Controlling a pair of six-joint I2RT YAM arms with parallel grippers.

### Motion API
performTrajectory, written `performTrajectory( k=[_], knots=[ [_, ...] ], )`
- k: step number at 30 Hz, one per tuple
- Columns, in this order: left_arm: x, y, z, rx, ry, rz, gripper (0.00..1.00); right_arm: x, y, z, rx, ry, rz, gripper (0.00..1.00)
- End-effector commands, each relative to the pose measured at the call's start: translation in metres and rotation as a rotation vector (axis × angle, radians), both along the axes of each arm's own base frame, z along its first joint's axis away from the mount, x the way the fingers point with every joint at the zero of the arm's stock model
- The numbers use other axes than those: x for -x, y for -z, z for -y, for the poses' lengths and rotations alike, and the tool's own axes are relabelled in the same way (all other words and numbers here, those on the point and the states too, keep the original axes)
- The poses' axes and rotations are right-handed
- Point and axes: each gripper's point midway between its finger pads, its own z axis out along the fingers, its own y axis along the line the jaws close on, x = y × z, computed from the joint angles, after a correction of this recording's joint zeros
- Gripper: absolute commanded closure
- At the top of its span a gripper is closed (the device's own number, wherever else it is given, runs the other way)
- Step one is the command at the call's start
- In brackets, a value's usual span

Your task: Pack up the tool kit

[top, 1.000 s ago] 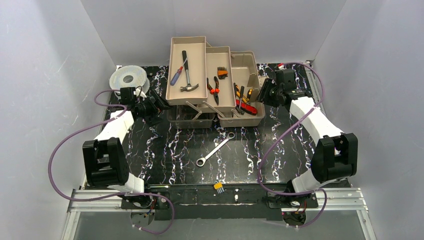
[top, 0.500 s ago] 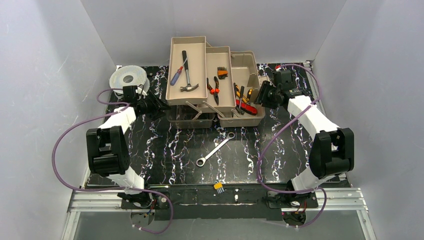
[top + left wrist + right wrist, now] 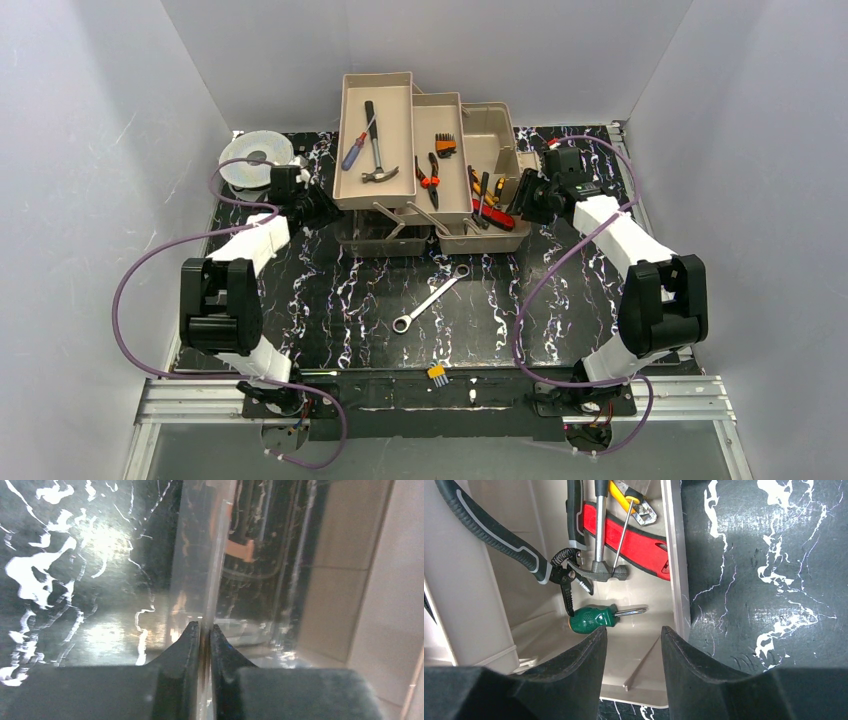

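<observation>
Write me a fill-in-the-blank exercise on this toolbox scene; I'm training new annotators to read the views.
The combination wrench lies on the ___, outside the toolbox.
In the right wrist view, the stubby screwdriver has a ___ handle.
The hammer shares its tray with a screwdriver whose handle is ___.
The left claw is ___ on the translucent lid's edge.
Missing words: table; green; blue; shut.

Black marbled table [image 3: 330, 290] carries toolbox [image 3: 395, 100], wrench [image 3: 430, 298], spool [image 3: 250, 155], perhaps a bit-holder [image 3: 437, 374].
</observation>
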Motion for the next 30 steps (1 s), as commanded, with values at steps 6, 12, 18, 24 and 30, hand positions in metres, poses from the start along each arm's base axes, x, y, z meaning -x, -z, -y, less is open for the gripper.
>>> performTrajectory(
  k=[6,12,18,24,30],
  knots=[
    [0.003,-0.023,-0.010,-0.250,-0.015,0.112,1.00,-0.007,0.012,0.004,0.014,0.029,-0.015,0.48],
    [0.003,-0.060,-0.016,-0.320,-0.054,0.186,1.00,-0.008,0.010,-0.001,0.006,0.016,-0.011,0.48],
    [0.003,-0.111,-0.020,-0.454,-0.062,0.262,1.00,-0.005,0.004,-0.007,-0.007,-0.012,0.001,0.48],
    [0.010,-0.142,-0.023,-0.581,-0.055,0.319,1.00,-0.002,-0.004,-0.011,-0.023,-0.032,0.025,0.48],
    [0.017,-0.172,-0.026,-0.686,-0.052,0.375,1.00,0.001,-0.018,-0.023,-0.090,-0.073,0.071,0.48]
  ],
)
